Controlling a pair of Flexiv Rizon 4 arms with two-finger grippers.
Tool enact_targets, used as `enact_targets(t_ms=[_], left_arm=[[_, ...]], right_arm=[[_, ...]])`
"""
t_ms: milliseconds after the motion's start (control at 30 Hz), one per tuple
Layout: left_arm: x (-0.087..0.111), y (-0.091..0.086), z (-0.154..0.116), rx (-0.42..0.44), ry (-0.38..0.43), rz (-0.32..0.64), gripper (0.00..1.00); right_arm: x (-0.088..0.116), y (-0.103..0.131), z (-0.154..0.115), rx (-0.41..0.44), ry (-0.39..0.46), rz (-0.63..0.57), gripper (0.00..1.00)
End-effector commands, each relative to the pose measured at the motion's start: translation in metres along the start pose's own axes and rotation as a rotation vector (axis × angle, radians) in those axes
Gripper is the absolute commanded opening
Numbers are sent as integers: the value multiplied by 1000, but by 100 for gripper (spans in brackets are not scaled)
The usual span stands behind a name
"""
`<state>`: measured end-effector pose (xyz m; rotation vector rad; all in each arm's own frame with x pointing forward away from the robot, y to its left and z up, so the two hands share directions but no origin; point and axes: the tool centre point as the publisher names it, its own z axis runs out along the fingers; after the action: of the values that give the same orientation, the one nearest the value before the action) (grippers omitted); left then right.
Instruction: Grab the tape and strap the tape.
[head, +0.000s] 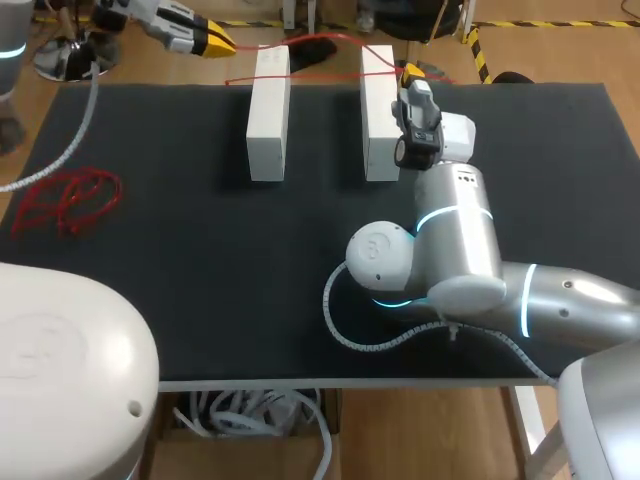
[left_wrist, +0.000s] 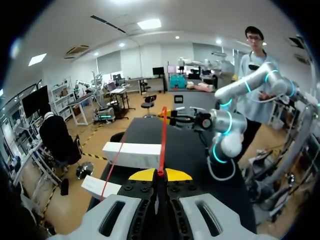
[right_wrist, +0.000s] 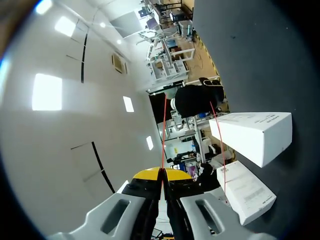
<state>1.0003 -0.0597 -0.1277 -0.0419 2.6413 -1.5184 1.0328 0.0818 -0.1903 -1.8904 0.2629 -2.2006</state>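
Observation:
Two white boxes stand side by side at the table's far edge, the left box (head: 268, 112) and the right box (head: 379, 115). A thin red tape (head: 330, 38) runs across their far ends between my two grippers. My left gripper (head: 215, 42) hovers beyond the table's far left edge, shut on one end of the tape (left_wrist: 163, 140). My right gripper (head: 412, 72) sits beside the right box's far end, shut on the other end of the tape (right_wrist: 164, 130). In the left wrist view my gripper (left_wrist: 160, 174) pinches the tape, with the boxes (left_wrist: 132, 154) ahead. In the right wrist view my gripper (right_wrist: 162, 174) pinches it, with the boxes (right_wrist: 255, 135) beside it.
A loose tangle of red tape (head: 68, 200) lies at the table's left edge. My right arm's elbow (head: 440, 250) and its white cable (head: 350, 335) take up the front right of the black table (head: 200, 280). My left arm's white housing (head: 60, 350) covers the front left corner.

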Motion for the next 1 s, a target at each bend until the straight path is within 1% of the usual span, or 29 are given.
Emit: enact_targets(t_ms=[33,67,133,167,333,433,600,667,733,833,933,1000], left_arm=[[-5,-4,-1,-97,28,2,0],[-5,-5,-1,-129,33,4,0],[-4,-5,-1,-123,31,3,0],[-4,-5,-1,-145,31,2,0],[-3,-5,-1,-143,14,-2,0],[-2,-5,-2,-170,6,2,0],[-1,-6,-2,-185,-9,16,0],[-1,-6,-3,-210,-2,21,0],[0,-6,-3,-218,2,24,0],[2,-7,-2,-254,25,38,0],[2,-8,-1,-274,34,44,0],[2,-8,-1,-271,33,44,0]], right_arm=[[-2,1,0,1,3,-1,0],[-2,1,0,1,3,-1,0],[-2,1,0,1,3,-1,0],[-2,1,0,1,3,-1,0],[-2,1,0,1,3,-1,0],[-2,1,0,1,3,-1,0],[-2,1,0,1,3,-1,0],[-2,1,0,1,3,-1,0],[-2,1,0,1,3,-1,0],[-2,1,0,1,3,-1,0],[-2,1,0,1,3,-1,0],[-2,1,0,1,3,-1,0]])
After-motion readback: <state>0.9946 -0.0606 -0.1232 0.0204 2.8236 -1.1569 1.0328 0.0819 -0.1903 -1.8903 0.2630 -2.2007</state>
